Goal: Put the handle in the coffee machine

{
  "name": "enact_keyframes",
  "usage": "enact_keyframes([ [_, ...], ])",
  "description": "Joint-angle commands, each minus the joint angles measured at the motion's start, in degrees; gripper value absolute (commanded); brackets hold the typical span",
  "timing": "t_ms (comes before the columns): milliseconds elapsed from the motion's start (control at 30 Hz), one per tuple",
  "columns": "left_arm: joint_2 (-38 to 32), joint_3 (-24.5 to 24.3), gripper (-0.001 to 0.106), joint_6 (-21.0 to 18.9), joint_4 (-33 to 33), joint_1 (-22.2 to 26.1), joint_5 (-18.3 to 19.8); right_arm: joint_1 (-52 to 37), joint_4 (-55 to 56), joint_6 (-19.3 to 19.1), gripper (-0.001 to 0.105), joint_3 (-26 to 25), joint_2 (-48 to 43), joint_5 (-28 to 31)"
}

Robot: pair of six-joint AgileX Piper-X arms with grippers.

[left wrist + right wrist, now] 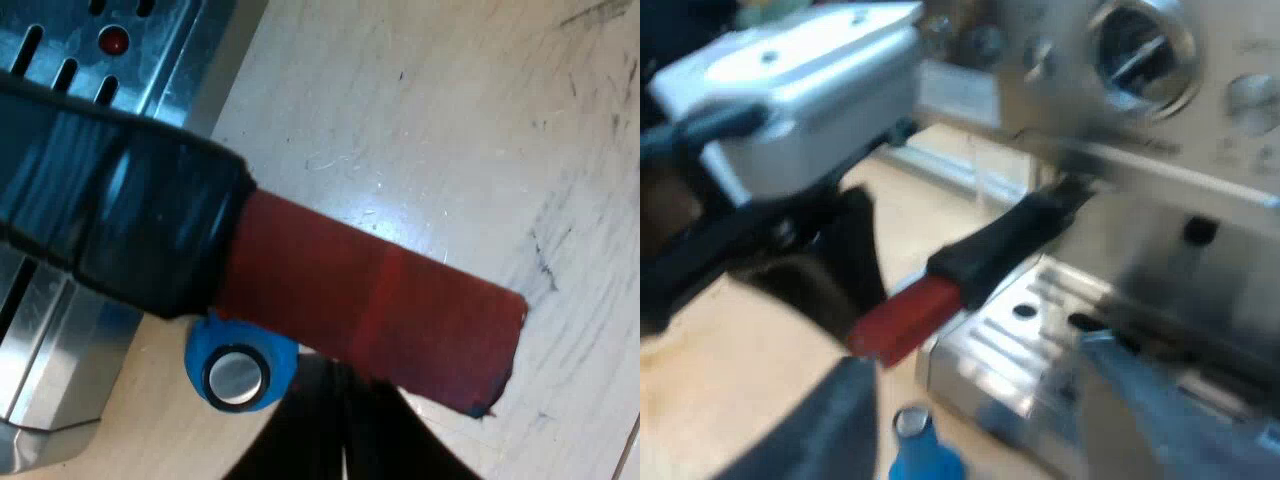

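Note:
The holder's dark handle (120, 215) with its red end (400, 310) passes close over my left gripper (345, 425). The left fingers stand together with a thin slit between them, and their tips are hidden behind the red end. In the right wrist view the handle (1005, 240) runs from under the espresso machine's front (1140, 150) out to its red end (902, 315), with the left gripper (855, 265) against that end. My right gripper (985, 410) is open over the drip tray's edge and holds nothing.
A blue tamper (238, 372) with a metal top stands on the wooden table (450, 120) just below the handle, beside the slotted drip tray (100, 60). The same tamper (920, 450) sits near the tray's corner (970, 350). A round gauge (1140, 45) is on the machine's face.

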Motion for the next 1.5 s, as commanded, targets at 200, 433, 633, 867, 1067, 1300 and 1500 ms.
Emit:
enact_keyframes([
  [200,-0.25,-1.04,0.0,0.44,-10.63,-2.46,13.54,0.1,1.67,-0.33,0.057,-0.7,-0.63,-1.58],
  [433,-0.25,-1.04,0.0,0.44,-13.69,-2.46,19.65,0.1,1.67,-0.33,0.057,-0.7,-0.63,-2.63],
  [633,-0.25,-1.04,0.0,1.99,-6.53,-1.95,9.82,0.1,2.77,0.73,0.057,-0.7,-0.63,-2.63],
  [867,-0.25,-1.04,0.0,4.57,0.26,4.41,8.69,0.1,5.02,0.72,0.055,-0.7,-0.63,-2.63],
  [1067,-0.69,-0.91,0.0,9.66,5.44,11.01,8.46,0.1,5.02,0.72,0.055,-0.7,-0.63,-2.63],
  [1300,-5.59,2.21,0.0,12.49,7.02,18.23,9.97,0.1,5.02,0.96,0.055,-0.7,-0.63,-2.63],
  [1500,-10.13,4.26,0.0,12.48,8.66,21.51,11.25,0.1,5.02,0.97,0.055,-0.7,-0.63,-2.63],
])
